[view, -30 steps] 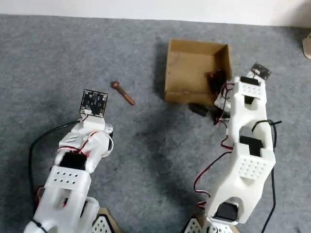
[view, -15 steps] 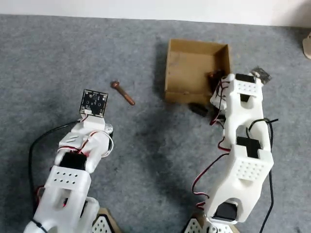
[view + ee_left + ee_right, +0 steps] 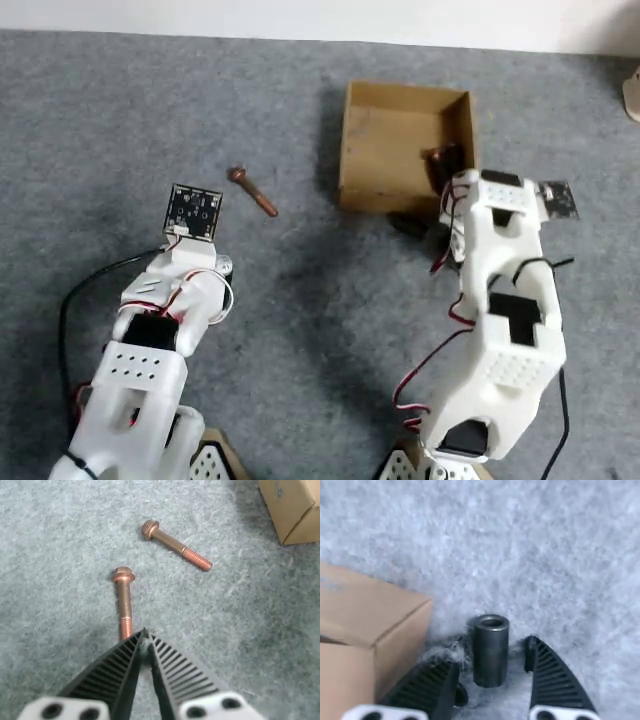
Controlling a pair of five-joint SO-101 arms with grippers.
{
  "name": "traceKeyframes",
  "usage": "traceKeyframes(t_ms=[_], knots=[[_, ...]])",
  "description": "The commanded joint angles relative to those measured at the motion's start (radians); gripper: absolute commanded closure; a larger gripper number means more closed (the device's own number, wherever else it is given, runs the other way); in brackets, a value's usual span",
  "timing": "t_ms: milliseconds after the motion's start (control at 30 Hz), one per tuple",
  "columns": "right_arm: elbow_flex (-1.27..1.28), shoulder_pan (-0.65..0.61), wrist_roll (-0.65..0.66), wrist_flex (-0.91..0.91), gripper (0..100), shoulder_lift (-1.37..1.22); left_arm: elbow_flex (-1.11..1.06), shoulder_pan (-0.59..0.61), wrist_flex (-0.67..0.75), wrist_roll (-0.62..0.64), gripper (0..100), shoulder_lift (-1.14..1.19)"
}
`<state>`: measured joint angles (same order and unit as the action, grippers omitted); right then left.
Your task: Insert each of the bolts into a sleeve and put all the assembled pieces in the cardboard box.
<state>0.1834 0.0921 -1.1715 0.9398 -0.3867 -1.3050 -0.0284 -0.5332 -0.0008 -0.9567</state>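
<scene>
At seven o'clock on the grey carpet [image 3: 330,330], the left arm [image 3: 160,320] has not budged over the last second. Its left gripper [image 3: 145,639] hangs with fingers pressed together, the tips at the threaded end of the nearer bolt [image 3: 123,597]; whether they touch it I cannot tell. A second bolt [image 3: 175,545] lies beyond, toward eleven o'clock, apart from the first and equally bare of a sleeve.

Over at five o'clock the right arm [image 3: 505,310] carries the change. Its wrist has rolled within the second, so the camera board [image 3: 556,200], which pointed toward the far edge, now sticks out toward three o'clock, and the forearm has edged a little toward the box. The right gripper [image 3: 492,656] is spread, one finger on either side of the dark sleeve [image 3: 490,635]. That sleeve stands upright on the carpet just beside the near corner of the cardboard box [image 3: 380,197] at one o'clock. Neither pad seems to touch the sleeve yet.

I judge that the roll has squared the jaws to the sleeve for a pinch, so assembly of these bolts is not yet begun. The box wall may crowd the inner finger.
</scene>
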Motion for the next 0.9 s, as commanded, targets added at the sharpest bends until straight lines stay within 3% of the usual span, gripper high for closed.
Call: traceKeyframes(t_ms=[0, 100, 267, 467, 667, 867], knots=[[0.073, -0.012, -0.025, -0.065, 85.4, 0.012, 0.004, -0.004, 0.015, -0.008, 99, -0.005], [0.025, -0.013, -0.018, 0.008, 99.8, 0.013, 0.007, -0.004, 0.015, -0.006, 99, -0.013], [-0.137, -0.042, -0.009, 0.303, 99.3, 0.015, 0.016, -0.002, 0.011, -0.005, 99, -0.015], [-0.338, -0.176, 0.292, 0.664, 99.4, 0.01, 0.116, -0.002, -0.15, 0.083, 99, -0.015], [-0.381, -0.286, 0.542, 0.74, 99.4, 0.013, 0.128, 0.047, -0.157, 0.133, 99, -0.013], [-0.383, -0.363, 0.647, 0.785, 99.5, 0.019, 0.214, 0.128, -0.239, 0.232, 99, -0.004]])
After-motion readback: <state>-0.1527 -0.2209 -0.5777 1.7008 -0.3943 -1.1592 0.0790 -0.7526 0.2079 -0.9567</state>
